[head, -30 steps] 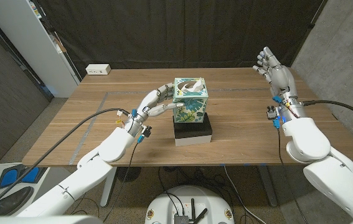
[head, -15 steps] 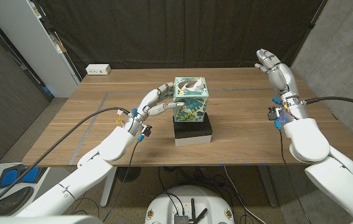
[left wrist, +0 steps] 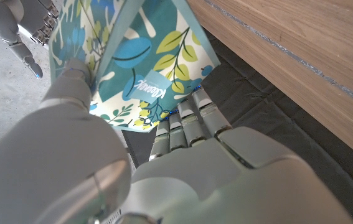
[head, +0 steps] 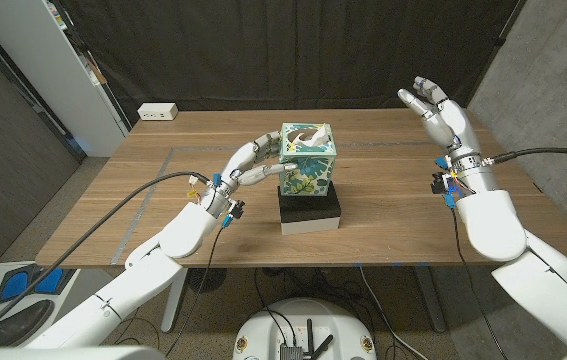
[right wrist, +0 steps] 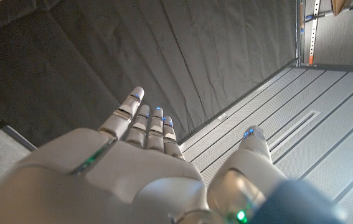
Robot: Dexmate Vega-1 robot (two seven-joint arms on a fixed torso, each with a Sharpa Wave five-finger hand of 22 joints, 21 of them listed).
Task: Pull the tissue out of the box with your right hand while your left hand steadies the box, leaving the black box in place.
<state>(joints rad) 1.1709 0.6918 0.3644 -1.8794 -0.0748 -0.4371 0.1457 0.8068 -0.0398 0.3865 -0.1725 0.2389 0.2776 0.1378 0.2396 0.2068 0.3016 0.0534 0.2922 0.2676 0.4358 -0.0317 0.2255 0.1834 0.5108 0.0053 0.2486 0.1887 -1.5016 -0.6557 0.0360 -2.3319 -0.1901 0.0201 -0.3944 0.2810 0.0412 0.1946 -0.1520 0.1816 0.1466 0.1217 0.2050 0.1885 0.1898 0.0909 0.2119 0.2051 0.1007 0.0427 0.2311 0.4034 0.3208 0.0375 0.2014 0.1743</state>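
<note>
Tissue box is held above black box, approx mid-table. Tissue sticks out of the box top. Left hand is at the tissue box's left side, fingers touching it. Right hand is raised over table's far right, well apart from both boxes. Power strip lies at far left corner, w/ a cabinet left of the table.

The left robot hand grips the floral tissue box, which is held above a black box on the desk. The right robot hand hangs raised, fingers spread, well apart.
</note>
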